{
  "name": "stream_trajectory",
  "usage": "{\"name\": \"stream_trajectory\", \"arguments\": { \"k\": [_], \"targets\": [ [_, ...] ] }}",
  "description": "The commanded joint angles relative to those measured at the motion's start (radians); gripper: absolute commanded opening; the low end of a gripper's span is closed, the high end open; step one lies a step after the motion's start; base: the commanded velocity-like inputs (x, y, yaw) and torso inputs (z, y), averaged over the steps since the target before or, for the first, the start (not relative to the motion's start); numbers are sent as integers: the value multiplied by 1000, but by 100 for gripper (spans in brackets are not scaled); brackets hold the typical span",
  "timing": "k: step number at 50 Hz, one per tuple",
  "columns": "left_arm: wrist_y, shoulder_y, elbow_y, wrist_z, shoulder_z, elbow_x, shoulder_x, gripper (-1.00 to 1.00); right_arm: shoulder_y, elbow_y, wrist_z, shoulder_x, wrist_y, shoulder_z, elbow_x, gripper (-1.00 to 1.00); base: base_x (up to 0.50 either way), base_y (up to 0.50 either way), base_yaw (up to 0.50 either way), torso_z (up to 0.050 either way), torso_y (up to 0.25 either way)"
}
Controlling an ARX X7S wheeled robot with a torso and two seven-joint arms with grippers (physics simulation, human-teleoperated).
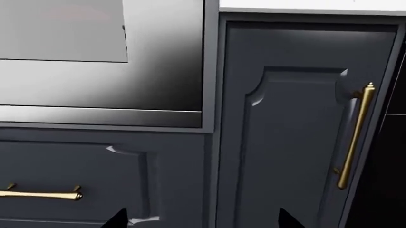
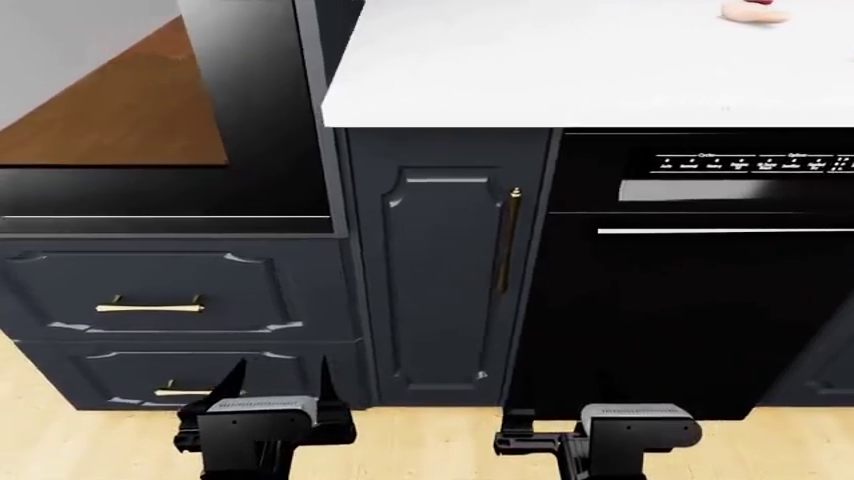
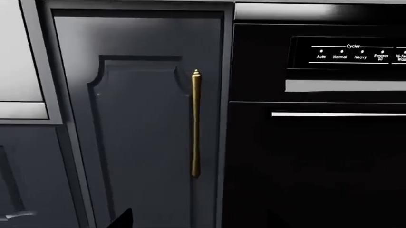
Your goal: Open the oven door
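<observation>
left claw (image 2: pixel 274 375) open, right claw (image 2: pixel 534 440) unclear | one oven door (image 2: pixel 147 110) — shut | two drawers | one cabinet door

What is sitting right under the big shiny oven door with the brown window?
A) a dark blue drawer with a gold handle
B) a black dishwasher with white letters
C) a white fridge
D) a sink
A: in the head view the oven door sits directly above a navy drawer with a brass handle; the black appliance with white lettering stands off to the side, past the tall cabinet door.
</observation>
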State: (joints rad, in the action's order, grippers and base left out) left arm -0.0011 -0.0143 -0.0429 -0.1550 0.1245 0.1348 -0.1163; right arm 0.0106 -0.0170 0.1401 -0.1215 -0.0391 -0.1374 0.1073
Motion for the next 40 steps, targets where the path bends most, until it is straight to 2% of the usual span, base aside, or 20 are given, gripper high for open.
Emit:
{"name": "stream_trajectory", "arguments": {
  "k": [1,40],
  "targets": [
    [4,-6,-10,-11,9,12,-11,100,7,5,13,-9,-3,-13,5,100,0,453,0,0,0],
    [27,-19,-14,-38,38,34,-40,100,24,31,40,-39,-4,-49,19,100,8,457,0,0,0]
  ]
}}
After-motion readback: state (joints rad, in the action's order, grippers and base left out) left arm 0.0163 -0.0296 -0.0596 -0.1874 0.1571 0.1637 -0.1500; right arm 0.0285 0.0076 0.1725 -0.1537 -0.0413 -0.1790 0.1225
